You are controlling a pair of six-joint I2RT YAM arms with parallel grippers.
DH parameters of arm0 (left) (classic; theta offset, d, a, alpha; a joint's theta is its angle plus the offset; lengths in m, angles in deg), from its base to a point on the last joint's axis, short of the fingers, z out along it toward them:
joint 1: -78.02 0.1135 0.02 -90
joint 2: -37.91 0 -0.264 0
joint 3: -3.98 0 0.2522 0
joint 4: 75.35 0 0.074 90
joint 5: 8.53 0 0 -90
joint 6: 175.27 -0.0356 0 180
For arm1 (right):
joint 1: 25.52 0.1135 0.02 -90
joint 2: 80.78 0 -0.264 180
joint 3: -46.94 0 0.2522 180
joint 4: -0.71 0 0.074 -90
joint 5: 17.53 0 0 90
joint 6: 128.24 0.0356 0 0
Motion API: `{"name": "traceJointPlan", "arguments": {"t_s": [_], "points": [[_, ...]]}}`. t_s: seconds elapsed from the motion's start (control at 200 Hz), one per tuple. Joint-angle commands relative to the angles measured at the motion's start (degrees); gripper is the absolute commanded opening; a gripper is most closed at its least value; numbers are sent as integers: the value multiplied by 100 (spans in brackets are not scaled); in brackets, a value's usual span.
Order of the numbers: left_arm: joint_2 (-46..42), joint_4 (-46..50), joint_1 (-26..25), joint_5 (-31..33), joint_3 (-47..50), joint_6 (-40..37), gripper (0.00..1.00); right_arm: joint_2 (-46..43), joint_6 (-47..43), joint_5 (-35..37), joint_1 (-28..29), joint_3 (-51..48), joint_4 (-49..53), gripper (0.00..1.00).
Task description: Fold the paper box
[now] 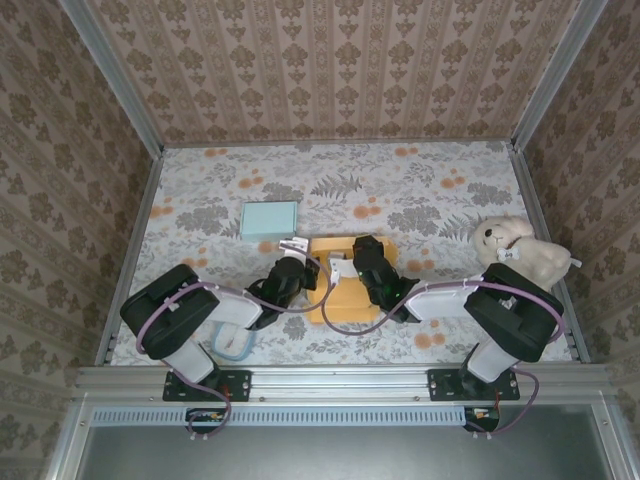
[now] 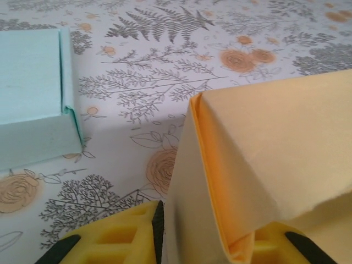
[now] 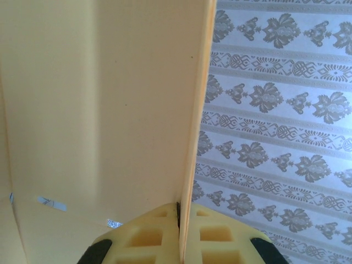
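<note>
The floral desk (image 1: pixel 420 200) is the big thing here. The yellow box (image 1: pixel 345 300) sits mid-desk toward the front, between the 2 arms. A plush dog (image 1: pixel 520 250) slumps at the right edge. A teal box (image 1: pixel 270 219) lies apart, back-left of it. The left gripper (image 2: pixel 206 242) is closing its partly open jaws around the box's folded wall, and the right gripper (image 3: pixel 180 231) pinches a thin upright wall, jaws basically together.
</note>
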Motion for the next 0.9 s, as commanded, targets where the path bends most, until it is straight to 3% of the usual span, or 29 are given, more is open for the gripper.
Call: {"name": "traceJointPlan", "arguments": {"t_s": [0.0, 0.175, 0.515, 0.89], "points": [[52, 1470, 127, 1548, -381, 395, 23, 100, 134, 167, -104, 84, 606, 0], [77, 2196, 213, 2267, -541, 780, 21, 214, 276, 260, -258, 172, 729, 0], [210, 2355, 581, 2107, -749, 1103, 11, 321, 445, 216, -276, 295, 1010, 0], [604, 3698, 837, 2672, -1325, 1904, 8, 405, 561, 190, -286, 366, 1133, 0]]}}
